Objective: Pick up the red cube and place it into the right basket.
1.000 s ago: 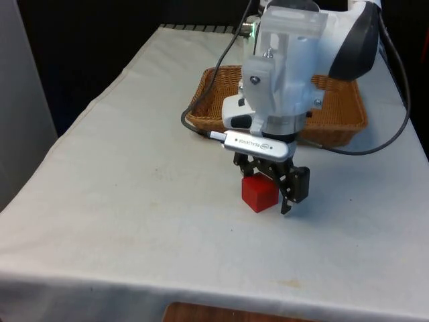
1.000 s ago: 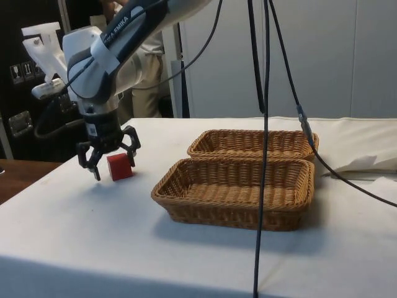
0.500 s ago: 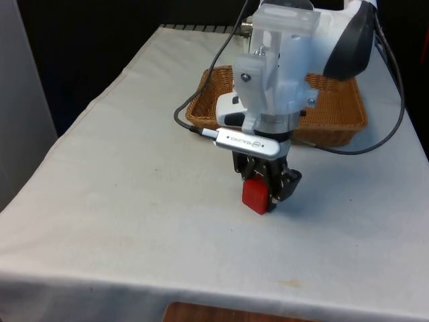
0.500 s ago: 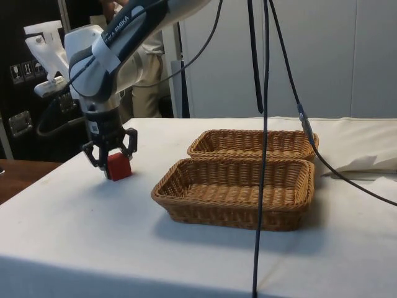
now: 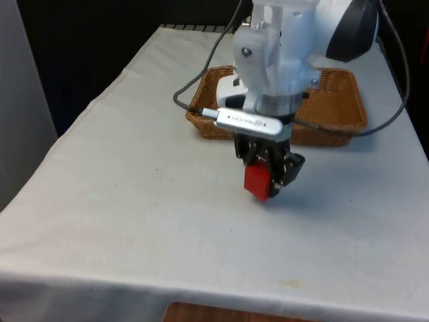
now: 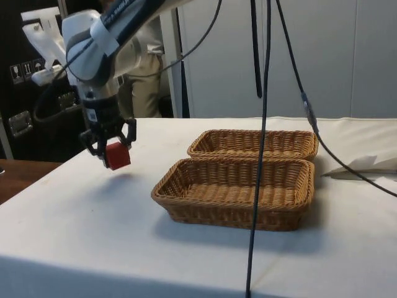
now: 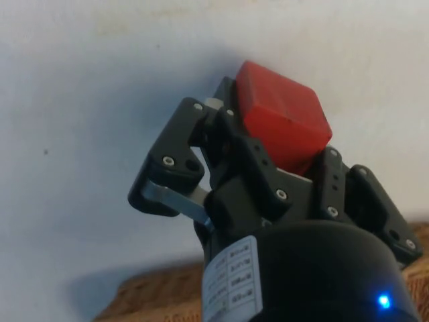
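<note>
The red cube hangs a little above the white cloth, clamped between the black fingers of my gripper, which is shut on it. In the side view the red cube and the gripper are left of the two wicker baskets, at about the height of their rims. The wrist view has the cube sticking out past the fingers, with cloth beneath it. The nearer basket and the farther basket lie side by side. From the front, basket wall runs behind the arm.
Black cables hang down in front of the baskets in the side view. A person stands behind the table's far side. Bare cloth spreads on the front view's left and in front of the gripper.
The fingers have gone from open around the cube to shut on it. The gripper has then risen, carrying the cube off the cloth.
</note>
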Tool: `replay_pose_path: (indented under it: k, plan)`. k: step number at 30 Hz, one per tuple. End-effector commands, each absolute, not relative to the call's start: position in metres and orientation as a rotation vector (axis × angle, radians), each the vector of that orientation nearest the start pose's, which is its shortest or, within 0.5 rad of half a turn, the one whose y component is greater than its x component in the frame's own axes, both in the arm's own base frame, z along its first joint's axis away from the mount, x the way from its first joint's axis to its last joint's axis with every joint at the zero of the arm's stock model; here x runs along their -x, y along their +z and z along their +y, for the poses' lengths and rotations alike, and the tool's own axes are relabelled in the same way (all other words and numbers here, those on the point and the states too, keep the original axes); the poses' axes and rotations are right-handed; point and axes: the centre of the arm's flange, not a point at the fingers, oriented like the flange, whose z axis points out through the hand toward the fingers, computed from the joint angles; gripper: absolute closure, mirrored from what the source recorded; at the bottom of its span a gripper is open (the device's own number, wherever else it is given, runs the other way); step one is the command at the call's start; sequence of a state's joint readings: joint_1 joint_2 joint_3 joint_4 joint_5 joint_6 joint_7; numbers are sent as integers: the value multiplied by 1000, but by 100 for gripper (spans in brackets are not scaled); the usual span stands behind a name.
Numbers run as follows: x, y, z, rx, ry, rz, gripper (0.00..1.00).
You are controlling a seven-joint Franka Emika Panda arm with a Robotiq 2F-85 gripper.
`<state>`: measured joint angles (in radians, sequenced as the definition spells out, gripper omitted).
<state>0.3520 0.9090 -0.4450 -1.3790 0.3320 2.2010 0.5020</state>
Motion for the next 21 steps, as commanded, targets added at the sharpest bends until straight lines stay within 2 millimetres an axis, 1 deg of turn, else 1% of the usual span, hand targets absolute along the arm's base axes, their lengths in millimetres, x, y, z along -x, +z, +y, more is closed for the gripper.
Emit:
replay_pose_path:
  k: [1,7,8,10,14,15,16,17,18,21]
  plan:
    - [-728,208,15,3059,-44,1000,98]
    - [-720,227,17,3065,-43,981,98]
    - [-721,222,16,3068,-31,987,98]
    - [-717,235,17,3065,-49,972,98]
    - [-711,248,16,3067,-54,961,98]
    - [-708,255,16,3069,-58,957,98]
    - [-707,257,17,3070,-57,952,98]
    - [-709,254,15,3070,-48,960,98]
    - [-705,261,16,3070,-59,952,98]
    - [-700,270,16,3072,-62,944,98]
